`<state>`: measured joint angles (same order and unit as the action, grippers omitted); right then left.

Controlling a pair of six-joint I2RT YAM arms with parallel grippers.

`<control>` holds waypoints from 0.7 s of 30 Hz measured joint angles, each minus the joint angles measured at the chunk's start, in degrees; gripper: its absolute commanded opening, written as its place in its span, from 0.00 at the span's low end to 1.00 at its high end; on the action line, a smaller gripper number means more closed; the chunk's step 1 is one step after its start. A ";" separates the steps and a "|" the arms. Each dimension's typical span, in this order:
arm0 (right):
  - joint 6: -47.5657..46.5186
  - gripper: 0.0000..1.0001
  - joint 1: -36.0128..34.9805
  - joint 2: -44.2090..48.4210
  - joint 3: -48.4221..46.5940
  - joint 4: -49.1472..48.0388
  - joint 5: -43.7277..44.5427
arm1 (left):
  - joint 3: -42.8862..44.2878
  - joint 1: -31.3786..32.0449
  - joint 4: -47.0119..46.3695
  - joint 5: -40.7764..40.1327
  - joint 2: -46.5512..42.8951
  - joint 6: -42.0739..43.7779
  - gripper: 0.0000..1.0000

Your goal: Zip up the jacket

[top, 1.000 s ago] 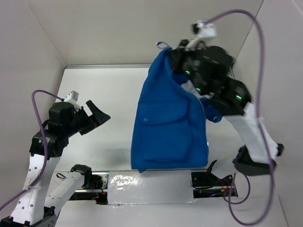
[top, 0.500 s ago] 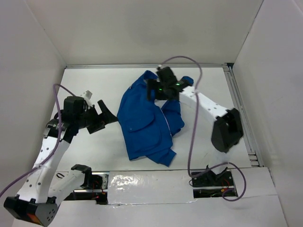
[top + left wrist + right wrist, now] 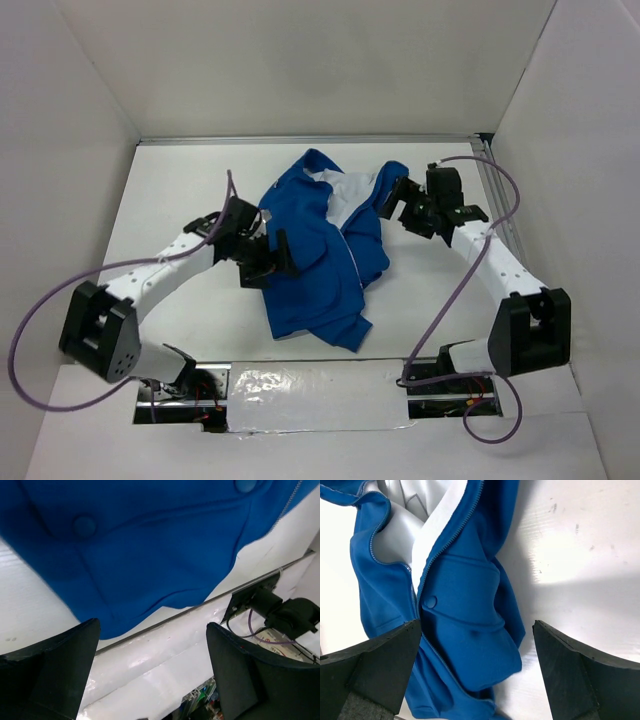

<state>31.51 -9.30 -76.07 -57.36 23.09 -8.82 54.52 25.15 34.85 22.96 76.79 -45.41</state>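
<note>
White table [image 3: 170, 200] is occupied by the jacket [image 3: 320, 270], crumpled, unzipped. Left gripper [image 3: 268, 262] and right gripper [image 3: 402, 210] are held spread and empty at its flanks, probably for flattening

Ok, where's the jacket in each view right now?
Top view: the jacket lies crumpled in the centre of the picture.
Left wrist: it fills the upper part.
Right wrist: it takes up the left half, lying open with the white lining showing.
Shared landmark: the light zipper along the front edge.
</note>
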 measured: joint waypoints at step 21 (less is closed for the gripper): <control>-7.39 1.00 1.18 -49.24 -53.59 5.68 5.44 | 74.93 -8.50 8.46 -13.68 59.39 1.97 0.99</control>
<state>24.12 -8.12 -125.32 -110.96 28.77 -3.38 129.45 16.64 43.31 9.28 136.18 -43.44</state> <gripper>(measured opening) 0.996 0.993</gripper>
